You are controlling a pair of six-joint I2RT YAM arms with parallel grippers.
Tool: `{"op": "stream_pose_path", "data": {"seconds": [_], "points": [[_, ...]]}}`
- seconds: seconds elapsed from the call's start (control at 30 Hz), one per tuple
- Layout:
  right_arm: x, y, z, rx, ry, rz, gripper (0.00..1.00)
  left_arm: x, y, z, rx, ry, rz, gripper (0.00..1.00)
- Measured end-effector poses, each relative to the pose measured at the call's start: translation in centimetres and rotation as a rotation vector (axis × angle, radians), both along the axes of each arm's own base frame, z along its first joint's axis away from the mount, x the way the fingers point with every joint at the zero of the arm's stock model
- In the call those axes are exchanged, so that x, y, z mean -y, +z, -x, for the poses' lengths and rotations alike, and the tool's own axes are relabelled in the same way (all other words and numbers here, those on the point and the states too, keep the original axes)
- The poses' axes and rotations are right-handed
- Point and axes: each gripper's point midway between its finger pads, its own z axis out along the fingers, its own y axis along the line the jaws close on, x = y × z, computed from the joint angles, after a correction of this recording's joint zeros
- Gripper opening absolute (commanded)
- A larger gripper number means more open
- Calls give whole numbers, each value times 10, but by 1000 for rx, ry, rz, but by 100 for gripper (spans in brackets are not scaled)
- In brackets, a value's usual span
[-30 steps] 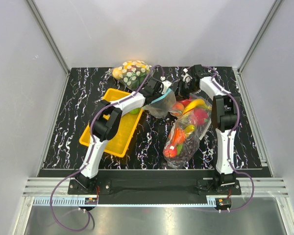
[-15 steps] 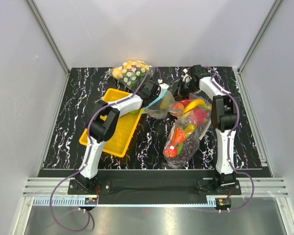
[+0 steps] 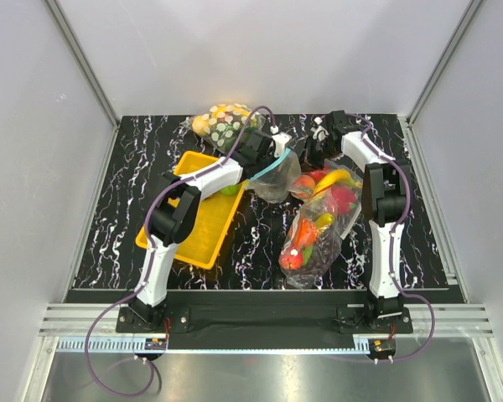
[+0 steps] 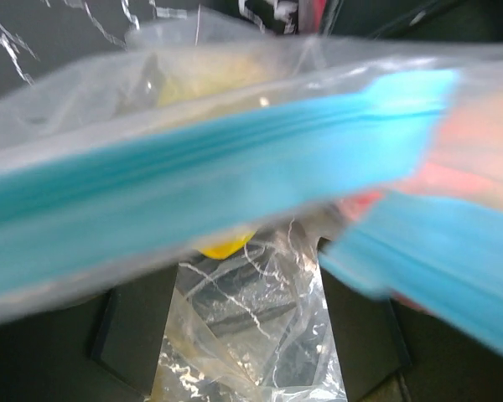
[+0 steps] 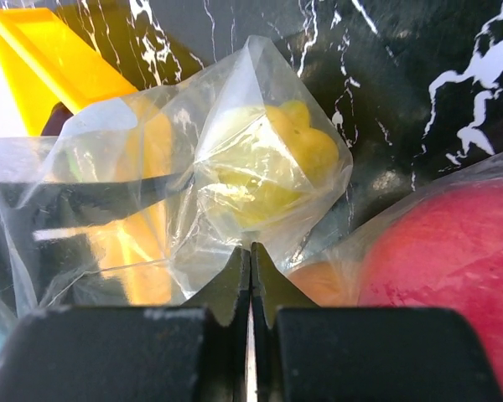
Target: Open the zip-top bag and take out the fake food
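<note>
Left gripper point(image 3: 272, 156) is open at the bag's point(image 3: 278, 182) blue zip strip point(image 4: 210, 172). Right gripper point(image 5: 250, 280) has its jaws pinched tight on the bag's plastic, yellow-green piece point(image 5: 272, 167) inside.

A black worktop point(image 3: 134, 193) veined with white marbling sits inside pale, plain walls point(image 3: 260, 50), with metal rails point(image 3: 80, 59) running up the back corners. A ribbed metal strip point(image 3: 260, 318) edges the near side; below it lies what may be a grey floor.
</note>
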Motion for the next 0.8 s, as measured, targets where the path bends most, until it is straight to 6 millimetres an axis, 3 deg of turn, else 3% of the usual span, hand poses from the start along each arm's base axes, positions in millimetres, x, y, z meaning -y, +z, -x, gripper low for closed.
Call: {"op": "stream_pose_path", "data": {"seconds": [0.13,0.23,0.43,0.6,0.7,0.8], "points": [[2,4,-4,9,-17,6,41,6,14,-8,28,-1,20,72],[3,12,-8,27,-30,-1,48,8,16,-11,36,-1,25,73],[12,32,-28,87,-71,-3,46,7,4,-10,17,-3,9,73],[12,52,-54,175,-81,0,32,7,-7,-11,-4,-4,-8,73],[11,44,-58,179,-75,20,25,6,-11,-10,-10,-5,-15,73],[9,20,-52,132,-63,57,22,7,-11,-10,-10,-5,-15,74]]}}
